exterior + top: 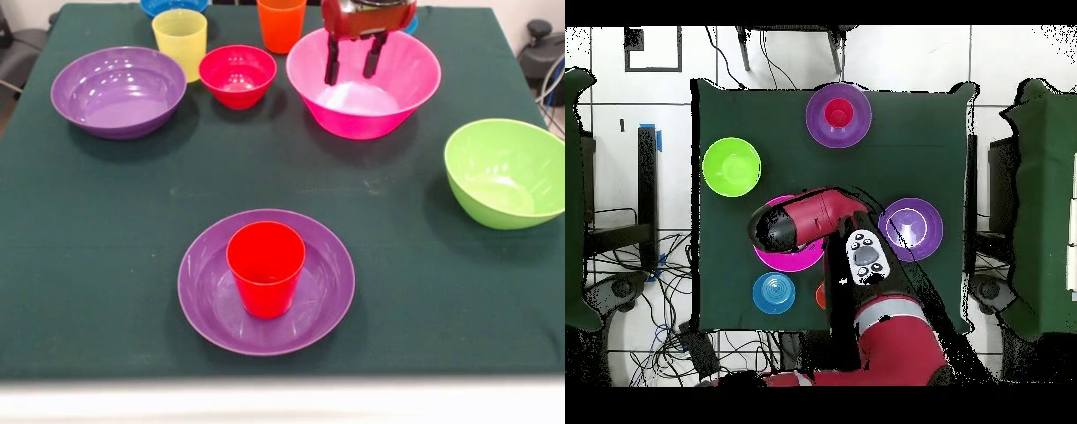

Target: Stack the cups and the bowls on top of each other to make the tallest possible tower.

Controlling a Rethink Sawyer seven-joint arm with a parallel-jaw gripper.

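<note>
At the table's front a wide purple bowl [203,291] [817,122] holds an upright red cup [266,268] [837,114]. My gripper [353,60] hangs open over the inside of the big pink bowl [402,93] [790,263], with nothing between its fingers. Along the back stand a second purple bowl [118,91] [910,228], a yellow cup [180,40], a small crimson bowl [237,76] and an orange cup [282,22]. A lime green bowl [508,172] [731,166] sits at the right. In the overhead view the arm [815,215] covers the gripper.
A blue bowl [174,5] shows at the back edge. A light blue bowl [773,292] sits beside the pink one. Dark green cloth [106,221] covers the table, with open room between the front purple bowl and the back row.
</note>
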